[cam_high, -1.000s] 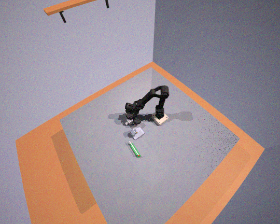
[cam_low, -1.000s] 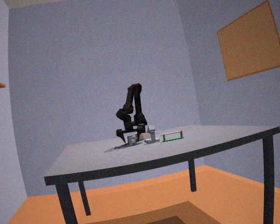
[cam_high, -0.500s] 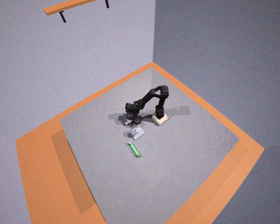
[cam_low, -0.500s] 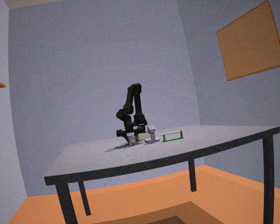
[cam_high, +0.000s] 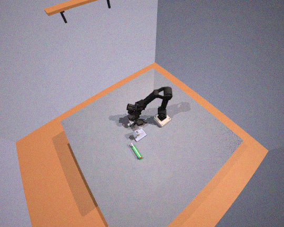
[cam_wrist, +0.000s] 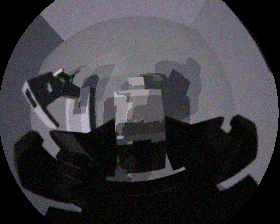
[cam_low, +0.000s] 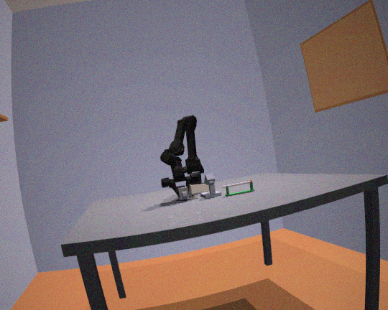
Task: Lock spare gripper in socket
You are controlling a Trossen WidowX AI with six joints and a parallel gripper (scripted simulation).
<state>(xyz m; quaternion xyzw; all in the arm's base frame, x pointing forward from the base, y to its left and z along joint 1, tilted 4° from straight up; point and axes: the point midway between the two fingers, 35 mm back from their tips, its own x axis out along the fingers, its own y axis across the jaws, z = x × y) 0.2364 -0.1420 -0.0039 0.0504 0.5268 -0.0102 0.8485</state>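
The spare gripper (cam_high: 130,124) (cam_low: 183,194) (cam_wrist: 141,107), a small grey block-like part, stands upright on the table. My gripper (cam_high: 134,123) (cam_wrist: 138,116) is low over it, shut on its upper part, one finger on each side. The grey mount (cam_high: 141,134) (cam_low: 210,185) (cam_wrist: 77,115) stands beside them, with its raised head over a flat base. Whether anything is in its socket is too small to tell. A white pin with a red end (cam_high: 136,151) (cam_low: 238,184) lies along a green rack (cam_high: 142,158) (cam_low: 240,193), beyond the mount.
The arm's pale base (cam_high: 162,121) (cam_low: 198,189) is close behind the mount. The grey table (cam_high: 168,178) (cam_low: 118,219) has a dark front edge in the exterior view. A shelf (cam_high: 71,6) is high on the wall.
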